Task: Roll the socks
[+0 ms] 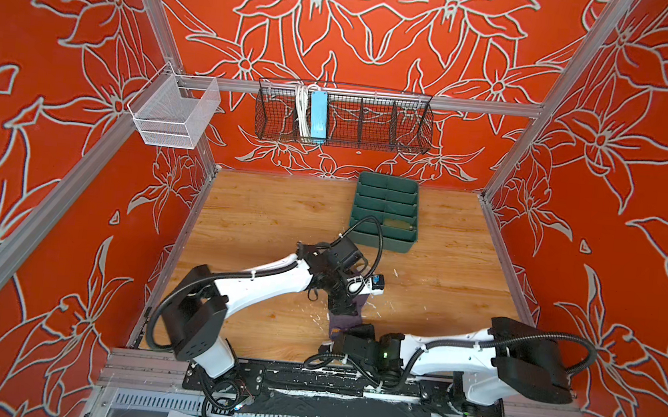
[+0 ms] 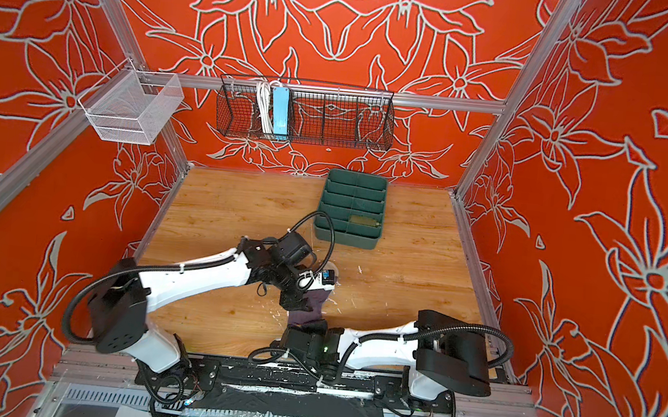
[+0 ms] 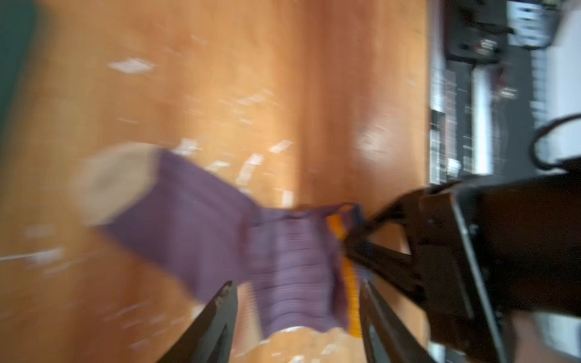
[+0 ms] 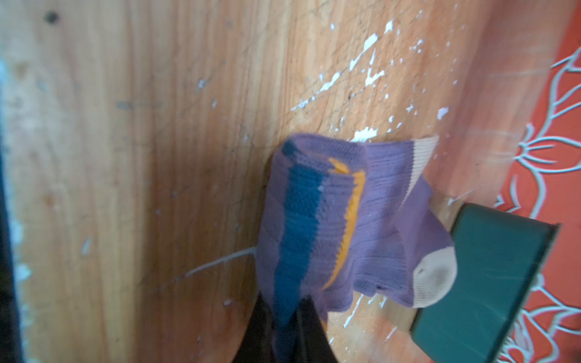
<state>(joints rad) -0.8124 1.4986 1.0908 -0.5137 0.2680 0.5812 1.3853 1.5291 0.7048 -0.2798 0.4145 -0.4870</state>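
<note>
Pinching the purple sock [image 4: 377, 226] by its cuff with the right tool [image 4: 286, 303], pressed together on the navy and yellow bands. Straddling the ribbed leg of that sock with the left tool [image 3: 297, 286], spread wide, one finger on either side; too blurred to tell whether touching. Resting on the paint-flecked tabletop [image 4: 157, 157] with beige toe and heel. In both top views, lying between the two wrists near the front edge.

Further back, well apart from both tools: green tray [image 1: 381, 242], with the olive sock [image 1: 397, 224] in its nearest row, right-hand compartment. Above, on the rail: black wire basket [image 1: 372, 138] with a pale blue power strip [image 1: 317, 118], any lettering too small to read.
</note>
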